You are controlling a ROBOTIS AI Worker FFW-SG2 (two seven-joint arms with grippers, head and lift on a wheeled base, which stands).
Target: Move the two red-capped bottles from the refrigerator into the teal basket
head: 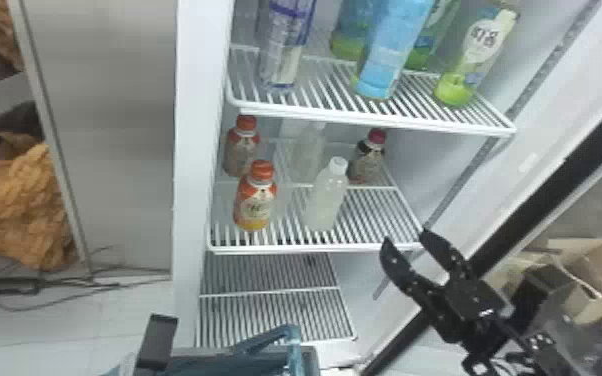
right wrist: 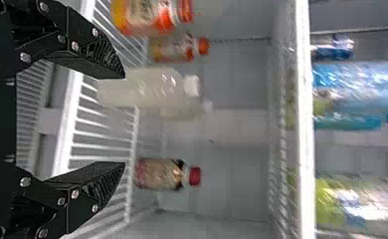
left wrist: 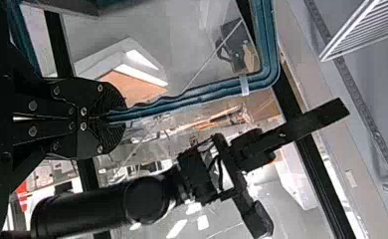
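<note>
Two mishaps threaten: your right gripper (head: 405,236), spread wide and empty, could topple the white-capped bottle (head: 326,196) if you sweep sideways, and the teal basket (left wrist: 267,74) could tip if your left gripper (left wrist: 116,117), pinched on its bar, slips. Your front red-capped bottle (head: 255,202) and rear red-capped bottle (head: 241,150) stand upright at the wire shelf's (head: 315,248) left side, squat, orange-shouldered, pale-labelled.

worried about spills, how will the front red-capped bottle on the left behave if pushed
The front red-capped bottle stands upright, taller than wide, so a high push may tip it. Its body looks round, so it could well roll once down.
</note>
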